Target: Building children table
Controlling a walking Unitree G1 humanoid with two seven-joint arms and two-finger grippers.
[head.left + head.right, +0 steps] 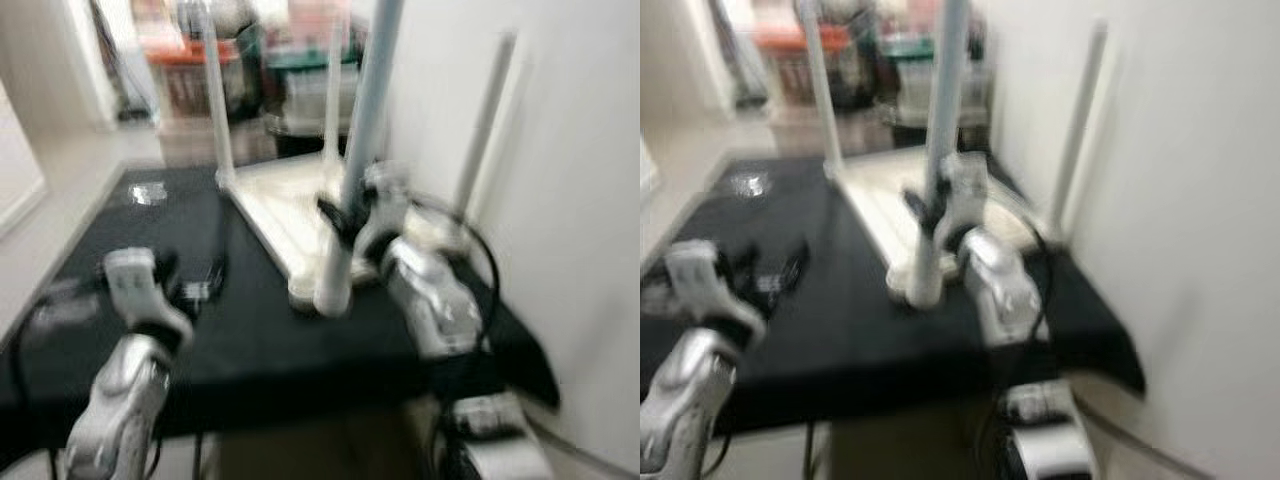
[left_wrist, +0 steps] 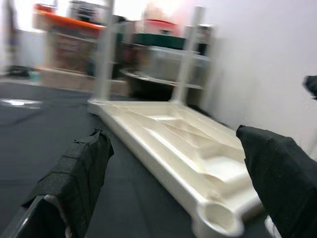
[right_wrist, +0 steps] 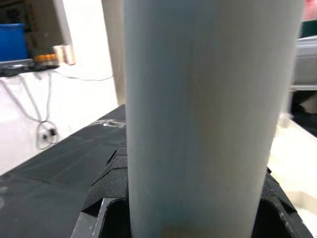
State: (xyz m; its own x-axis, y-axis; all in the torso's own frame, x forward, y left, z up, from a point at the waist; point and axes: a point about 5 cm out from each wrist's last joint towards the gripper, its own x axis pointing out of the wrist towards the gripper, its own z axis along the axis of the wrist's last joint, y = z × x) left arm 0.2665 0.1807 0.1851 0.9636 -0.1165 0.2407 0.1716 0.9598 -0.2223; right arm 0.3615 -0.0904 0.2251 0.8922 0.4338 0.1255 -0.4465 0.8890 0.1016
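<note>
Left eye view: right gripper [image 1: 345, 215] clamps table leg [image 1: 362, 150] beside tabletop [image 1: 290, 215] socket [image 2: 218, 216]; keep leg vertical. Left gripper [image 1: 195, 285] spread, empty.

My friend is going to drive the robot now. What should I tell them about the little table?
Right gripper: shut on the near leg, holding it upright at the tabletop's near corner.
Left gripper: open, hovering low over the black table, aimed at the tabletop.
White tabletop: lies upside down on the black table beside the wall.
Done: three legs stand up at the far corners and the wall-side corner.
Left: the held leg is not in the last corner socket yet. Probably press it home, let go, then flip the table.
</note>
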